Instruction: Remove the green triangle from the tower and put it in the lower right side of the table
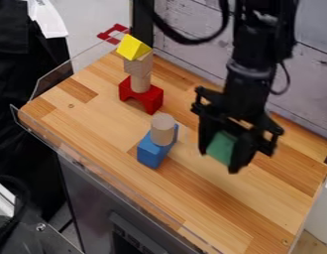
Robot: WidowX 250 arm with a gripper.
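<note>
Gripper: the black two-finger gripper point(219, 161) is closed on the green block, one finger on each side, above the wooden table point(262, 218).
Green triangle: the green block point(221, 148), judged to be the named triangle, hangs between the fingers, clear of both stacks.
Blue stack: a blue block point(153, 151) carries an upright, light wood cylinder point(163, 130); it is the gripper's nearest neighbour.
Red stack: a red arch block point(140, 95) bears wooden pieces point(139, 72) with a yellow triangular block point(133, 47) on top, well apart from the gripper.
Step in hand: judged to be carriage to the lower right, followed by placing. The grip should be kept firm and the block level, then lowered slowly until its underside meets the wood. Release should come only after full contact, with the fingers opened evenly and lifted straight up.
Table edges: the right edge appears bare, so the block should be set inboard of it. A clear plastic guard point(120, 186) lines the lower left edge and should be given clearance.
Open room: bare boards extend from below the gripper to the lower right corner; a route that way avoids both stacks.
</note>
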